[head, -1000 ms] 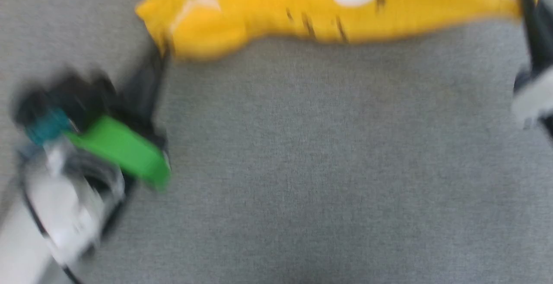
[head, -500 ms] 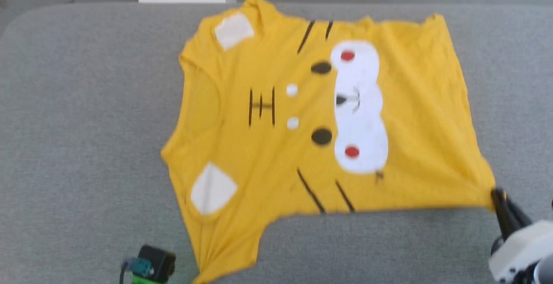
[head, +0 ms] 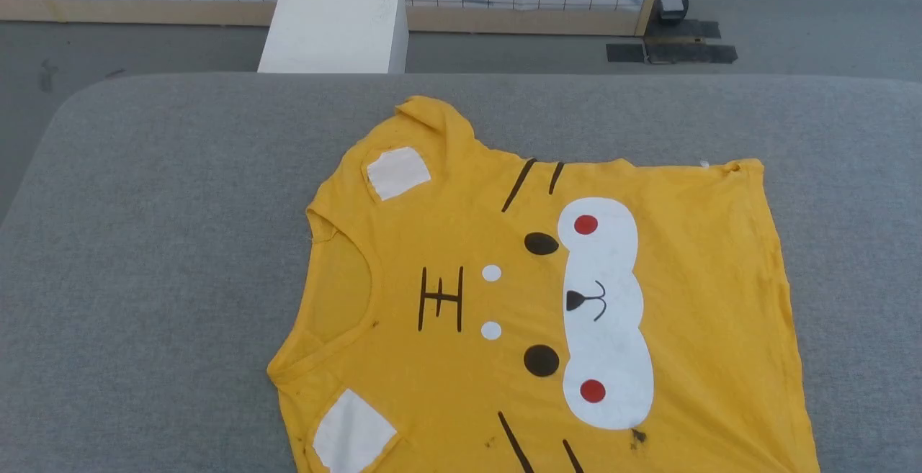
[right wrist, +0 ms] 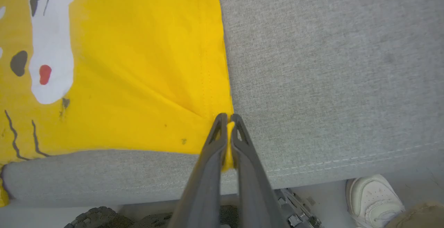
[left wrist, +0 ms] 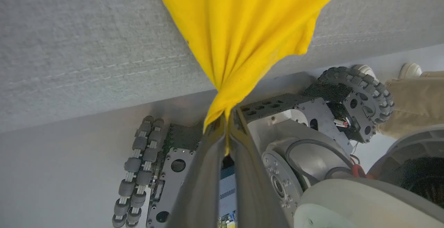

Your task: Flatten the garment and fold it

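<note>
The garment (head: 547, 314), a bright yellow T-shirt, lies spread print-up on the grey padded table (head: 180, 242), showing a white muzzle with two red dots, black eyes and stripes, and white ear patches. The left gripper (left wrist: 227, 117) is clamped on a bunched corner stretched past the table's front edge, and the right gripper (right wrist: 229, 117) pinches the hem corner by that edge

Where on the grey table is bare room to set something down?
Free: the table's wide left part, between its rounded edge and the garment's neckline; a strip behind the garment, toward the white box. Crowded: the near edge, where left pincer and right pincer grip the garment.
</note>
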